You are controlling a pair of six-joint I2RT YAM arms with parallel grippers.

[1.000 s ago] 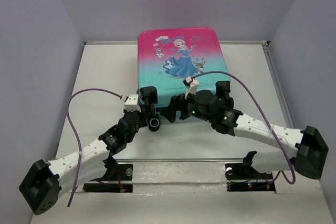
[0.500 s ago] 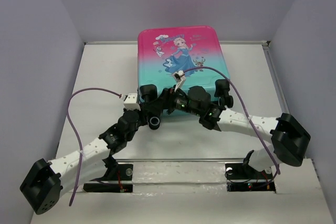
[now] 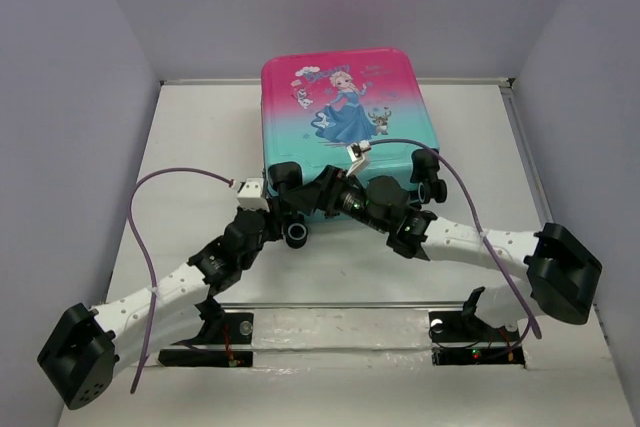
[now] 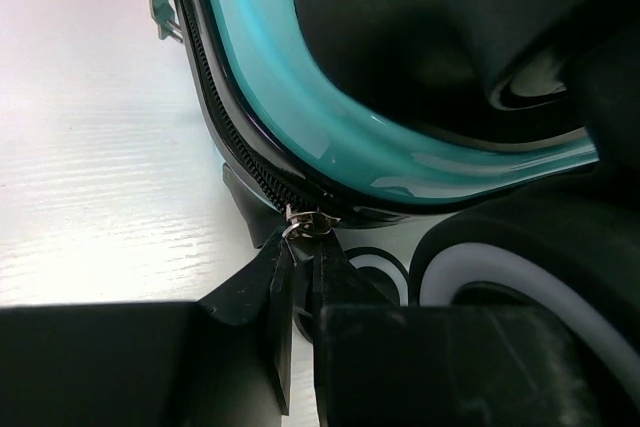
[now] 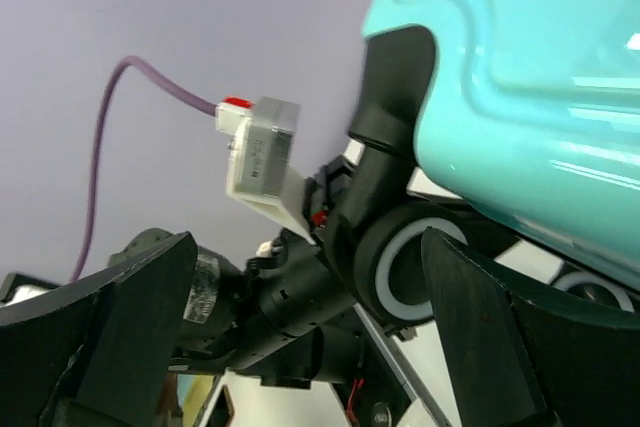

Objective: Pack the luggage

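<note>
The luggage (image 3: 345, 97) lies flat and closed on the table, princess print up, wheels toward me. My left gripper (image 3: 284, 211) is at its near left corner, beside the left wheel (image 3: 283, 175). In the left wrist view the gripper (image 4: 300, 249) is shut on the metal zipper pull (image 4: 305, 222) on the black zipper line below the teal shell (image 4: 300, 97). My right gripper (image 3: 318, 192) is open by the same corner. In the right wrist view its fingers (image 5: 130, 327) stand wide apart around a black wheel (image 5: 400, 267), with the teal shell (image 5: 520, 97) above.
The white table (image 3: 200, 147) is walled by grey panels on three sides. The right wheels (image 3: 428, 172) stick out at the near right corner. A purple cable (image 3: 150, 217) arcs over the left arm. The arm bases (image 3: 230, 332) sit at the near edge.
My right gripper has moved left along the suitcase's near edge to the left wheel corner. The left gripper has stayed on the zipper pull.
</note>
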